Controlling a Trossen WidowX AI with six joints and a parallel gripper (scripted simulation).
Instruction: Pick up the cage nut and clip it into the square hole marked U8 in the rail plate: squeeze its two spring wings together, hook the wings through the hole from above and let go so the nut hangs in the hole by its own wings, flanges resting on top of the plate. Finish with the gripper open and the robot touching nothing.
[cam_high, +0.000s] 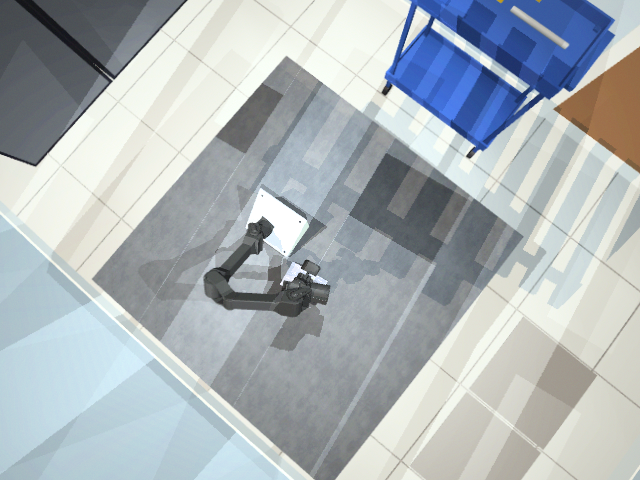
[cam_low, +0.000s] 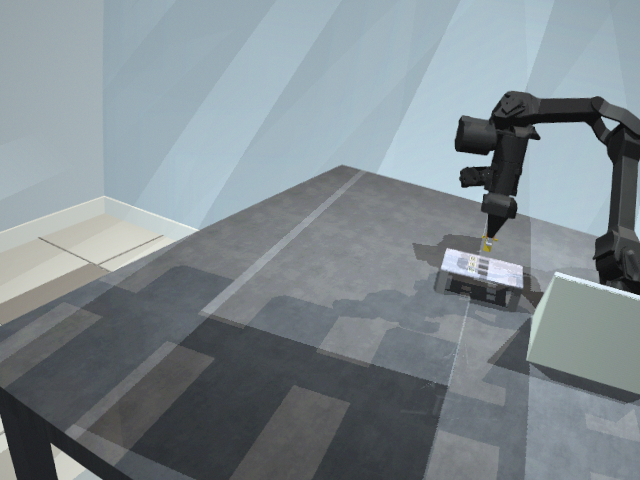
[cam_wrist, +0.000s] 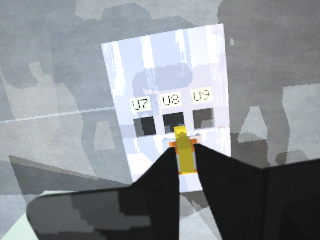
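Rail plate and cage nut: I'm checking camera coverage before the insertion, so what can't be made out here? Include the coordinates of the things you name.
- Cage nut (cam_low: 487, 246) (cam_wrist: 186, 157), top view: hidden beneath the arm.
- Its wings, exterior view: too small to tell how far squeezed.
- U8 hole (cam_wrist: 173, 119), wrist view: lower edge partly covered by the nut.
- Green-sided block (cam_low: 584, 330), exterior view: cut off by the right edge.

In the wrist view, the nut (cam_low: 487, 246) (cam_wrist: 186, 160) sits between the fingers (cam_low: 497, 225). Below them is the plate (cam_high: 294, 269) (cam_low: 505, 271) (cam_wrist: 160, 55), on the table (cam_high: 361, 330) (cam_low: 310, 253) (cam_wrist: 280, 30). Just ahead of the fingertips lies hole U8 (cam_low: 482, 266) (cam_wrist: 173, 119), with U7 (cam_low: 481, 273) (cam_wrist: 145, 126) to its left and U9 (cam_low: 483, 259) (cam_wrist: 203, 118) to its right. The block (cam_high: 284, 222) (cam_low: 584, 330) (cam_wrist: 14, 227) stands behind them, to the left.
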